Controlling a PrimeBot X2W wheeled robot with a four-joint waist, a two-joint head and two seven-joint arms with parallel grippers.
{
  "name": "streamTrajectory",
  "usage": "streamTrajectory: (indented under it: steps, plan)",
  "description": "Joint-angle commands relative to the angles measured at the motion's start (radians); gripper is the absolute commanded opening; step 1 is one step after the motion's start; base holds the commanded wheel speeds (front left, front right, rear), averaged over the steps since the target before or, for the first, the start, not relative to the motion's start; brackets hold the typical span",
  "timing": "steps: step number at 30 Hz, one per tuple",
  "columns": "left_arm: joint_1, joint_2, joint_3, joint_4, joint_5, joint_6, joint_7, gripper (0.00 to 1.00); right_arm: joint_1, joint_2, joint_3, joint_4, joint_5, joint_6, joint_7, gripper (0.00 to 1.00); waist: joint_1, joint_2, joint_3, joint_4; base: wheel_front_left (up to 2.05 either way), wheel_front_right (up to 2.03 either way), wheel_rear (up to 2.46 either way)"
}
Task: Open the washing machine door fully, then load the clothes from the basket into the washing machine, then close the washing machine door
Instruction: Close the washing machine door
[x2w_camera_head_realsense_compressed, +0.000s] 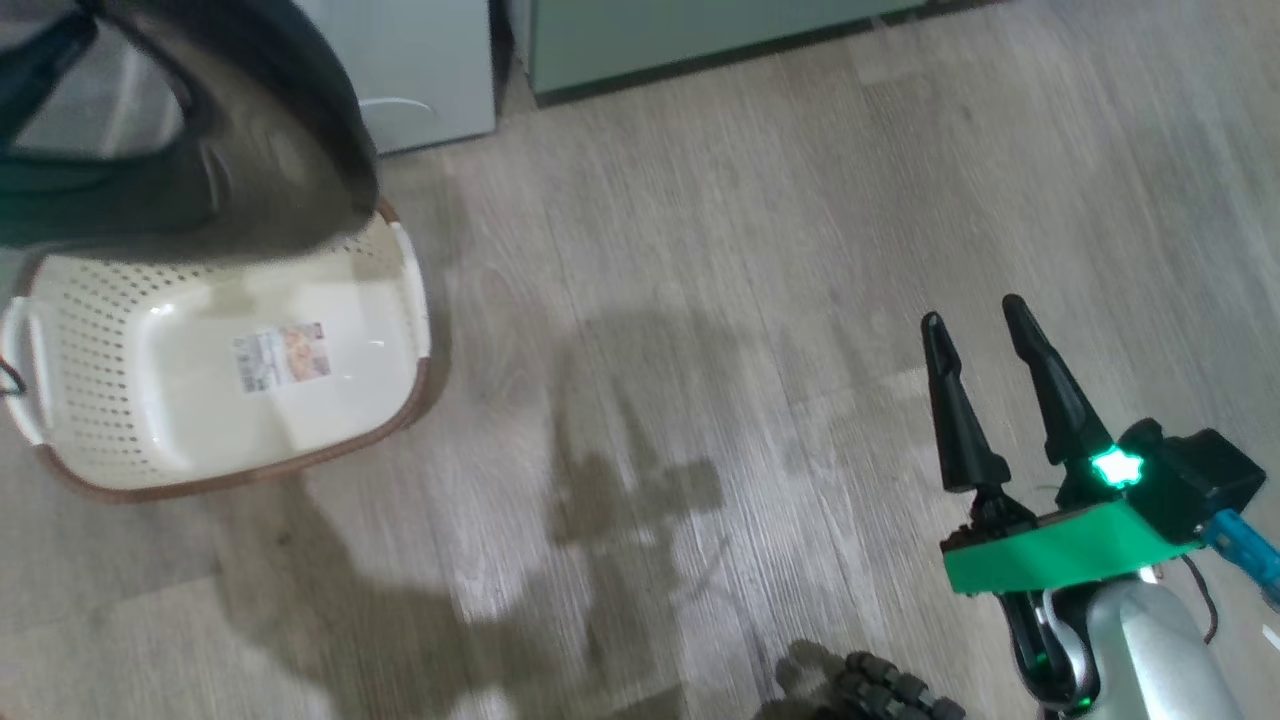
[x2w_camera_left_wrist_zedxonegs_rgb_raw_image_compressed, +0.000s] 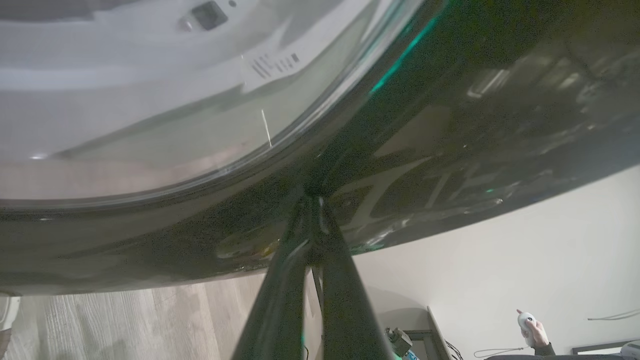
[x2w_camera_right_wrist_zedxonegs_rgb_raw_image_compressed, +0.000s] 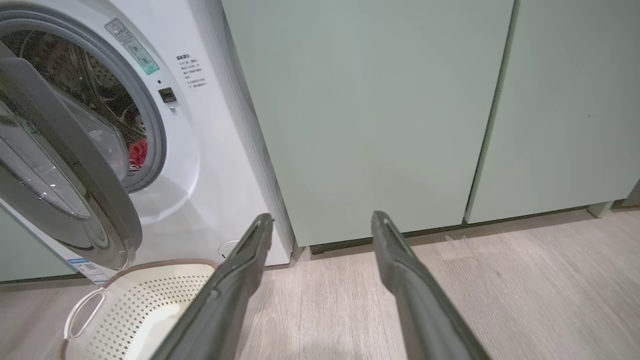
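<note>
The washing machine door (x2w_camera_right_wrist_zedxonegs_rgb_raw_image_compressed: 75, 165) stands partly open, its black ring (x2w_camera_head_realsense_compressed: 260, 150) hanging over the basket's far end. My left gripper (x2w_camera_left_wrist_zedxonegs_rgb_raw_image_compressed: 312, 197) is shut, its tips resting against the glossy black ring (x2w_camera_left_wrist_zedxonegs_rgb_raw_image_compressed: 450, 125) just below the glass bowl (x2w_camera_left_wrist_zedxonegs_rgb_raw_image_compressed: 150, 100). Red clothes (x2w_camera_right_wrist_zedxonegs_rgb_raw_image_compressed: 138, 152) lie inside the drum of the washing machine (x2w_camera_right_wrist_zedxonegs_rgb_raw_image_compressed: 215, 150). The cream basket (x2w_camera_head_realsense_compressed: 100, 380) sits on the floor in front of the machine with only its label inside. My right gripper (x2w_camera_head_realsense_compressed: 972, 312) hangs open over bare floor, well to the right of the basket (x2w_camera_right_wrist_zedxonegs_rgb_raw_image_compressed: 145, 300).
Pale green cabinets (x2w_camera_right_wrist_zedxonegs_rgb_raw_image_compressed: 375, 115) stand right of the machine. Wood-look floor (x2w_camera_head_realsense_compressed: 700, 300) stretches between the basket and my right arm. A dark wheel of my base (x2w_camera_head_realsense_compressed: 890, 690) shows at the bottom edge. A person's hand (x2w_camera_left_wrist_zedxonegs_rgb_raw_image_compressed: 532, 327) holds a small device by a white wall.
</note>
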Motion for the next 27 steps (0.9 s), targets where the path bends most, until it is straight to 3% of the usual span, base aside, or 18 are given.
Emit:
streamTrajectory:
  steps: [1, 13, 20, 27]
  plan:
    - [-0.044, 0.054, 0.025, -0.027, 0.012, 0.004, -0.005, 0.0, -0.02, -0.009, 0.022, -0.027, 0.009, 0.0, -0.014, 1.0, -0.0001, 0.0, 0.025, -0.021, 0.0, 0.0, 0.0]
    - [-0.238, 0.062, 0.021, 0.141, 0.055, 0.017, -0.093, 0.0, -0.041, -0.009, 0.043, -0.007, 0.024, 0.0, -0.033, 1.0, -0.0001, 0.0, 0.069, -0.066, 0.0, 0.0, 0.0]
    - [-0.236, 0.049, 0.018, 0.191, 0.049, -0.035, -0.09, 0.0, -0.039, -0.009, 0.035, 0.006, 0.023, 0.0, -0.037, 1.0, -0.0001, 0.0, 0.05, -0.044, 0.0, 0.0, 0.0]
    - [-0.068, -0.031, 0.078, 0.126, -0.015, -0.104, -0.098, 0.0, -0.034, -0.009, 0.032, 0.012, 0.012, 0.0, -0.038, 1.0, -0.0001, 0.0, 0.006, 0.034, 0.0, 0.0, 0.0]
